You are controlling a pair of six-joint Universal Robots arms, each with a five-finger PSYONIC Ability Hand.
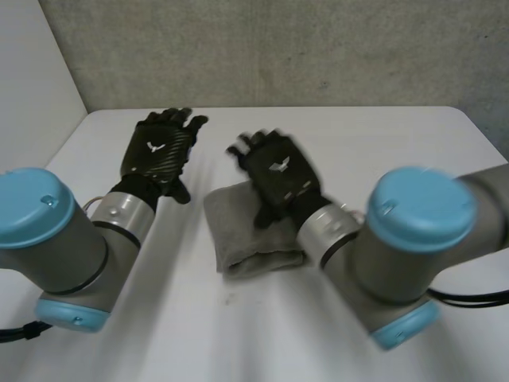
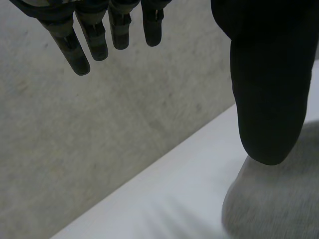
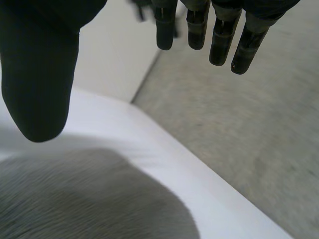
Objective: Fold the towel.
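Note:
A grey towel [image 1: 253, 239] lies folded into a small thick pad in the middle of the white table [image 1: 358, 135]. My right hand [image 1: 278, 177] hovers over the towel's far part, fingers straight and spread, holding nothing. In the right wrist view its fingers [image 3: 214, 30] point past the table's far edge, and the towel [image 3: 75, 199] lies under the palm. To the left of the towel my left hand [image 1: 159, 151] is raised above the bare table, open and empty. Its fingers [image 2: 99, 35] show straight in the left wrist view, with the towel [image 2: 279, 199] beside its thumb.
A grey wall [image 1: 278, 48] stands behind the table's far edge, and a white wall [image 1: 32, 87] is on the left. Bare table surface lies all around the towel.

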